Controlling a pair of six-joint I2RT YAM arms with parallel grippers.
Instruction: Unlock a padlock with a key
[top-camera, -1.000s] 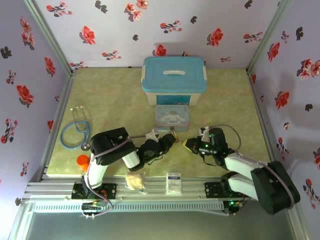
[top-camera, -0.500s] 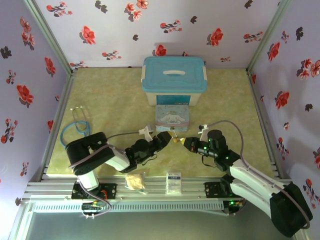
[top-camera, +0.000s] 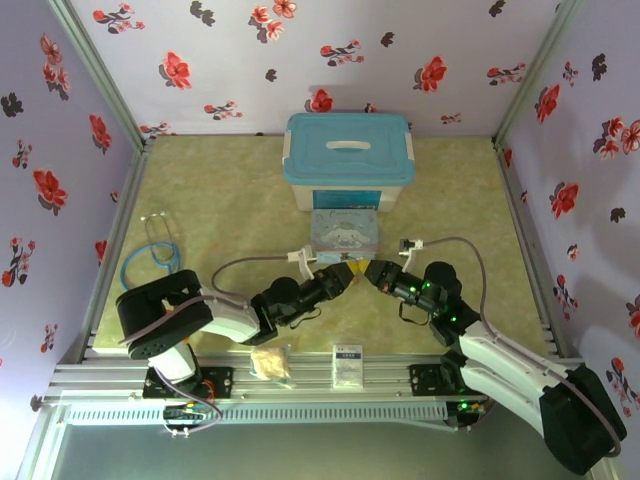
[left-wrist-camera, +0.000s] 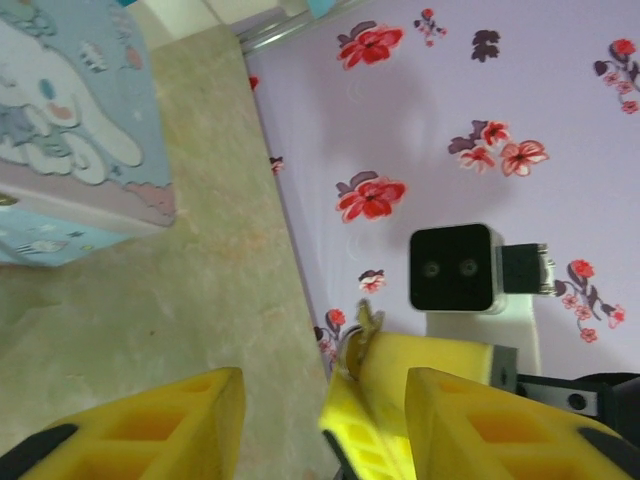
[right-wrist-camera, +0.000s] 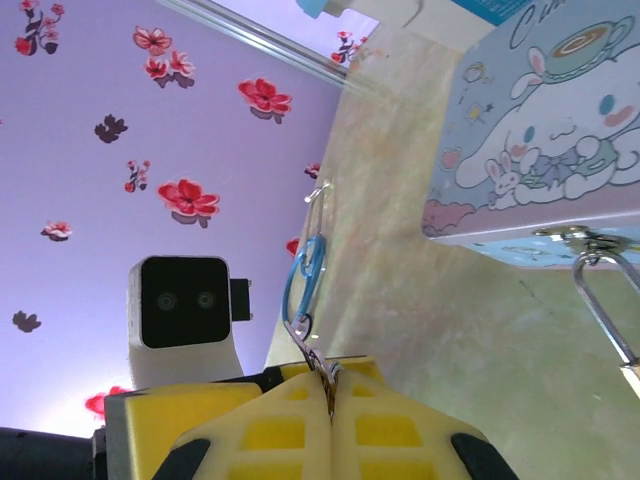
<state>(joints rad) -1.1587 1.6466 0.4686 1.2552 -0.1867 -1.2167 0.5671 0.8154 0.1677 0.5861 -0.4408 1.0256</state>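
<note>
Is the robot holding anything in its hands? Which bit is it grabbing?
The right hand pinches the key. One small end pokes out and the rest is hidden between the fingers. The left hand is open, holding nothing.

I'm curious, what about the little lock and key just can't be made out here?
- The padlock: in the right wrist view, its body is cut off by the right edge.
- The key: in the right wrist view, it is mostly hidden inside the shut right gripper.
- Top external view: both are too small to pick out where the right gripper meets the left gripper.
</note>
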